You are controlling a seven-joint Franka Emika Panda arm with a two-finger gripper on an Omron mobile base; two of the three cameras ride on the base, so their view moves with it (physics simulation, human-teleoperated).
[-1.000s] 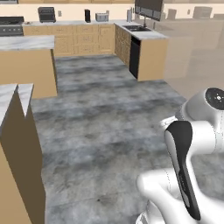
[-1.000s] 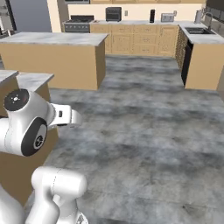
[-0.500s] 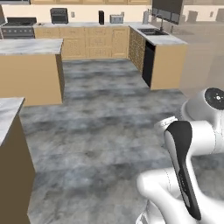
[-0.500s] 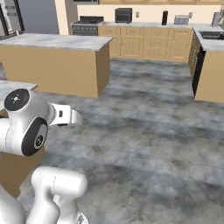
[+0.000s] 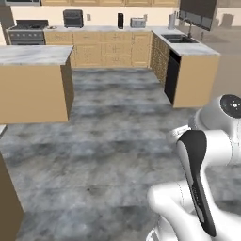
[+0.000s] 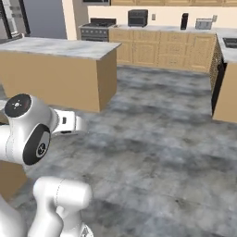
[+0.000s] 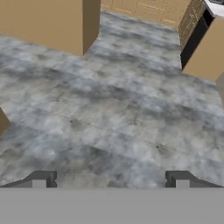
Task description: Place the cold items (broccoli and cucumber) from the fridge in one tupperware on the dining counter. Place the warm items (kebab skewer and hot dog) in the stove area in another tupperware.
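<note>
My gripper (image 7: 111,177) hangs over bare grey floor (image 7: 113,109) in the hand view. It is open, its two dark fingertips (image 7: 41,178) set wide apart with nothing between them. The arm is folded close above the base (image 5: 207,160) (image 6: 32,134). The stove (image 5: 26,26) (image 6: 97,23) stands against the back wall, far ahead. A marble-topped island counter (image 5: 33,54) (image 6: 55,46) lies between me and the stove, its top bare where it shows.
A counter with a sink (image 5: 188,47) and a dark dishwasher front (image 5: 172,75) juts out on the right. A microwave (image 5: 73,18) and toaster (image 5: 137,22) sit on the back counter. A brown counter corner (image 5: 7,197) is close on my left. Open floor stretches ahead.
The whole picture has slid to the right and the island has grown nearer: the base has driven and turned. The near counter on the left has mostly left the view. The arm keeps its pose.
</note>
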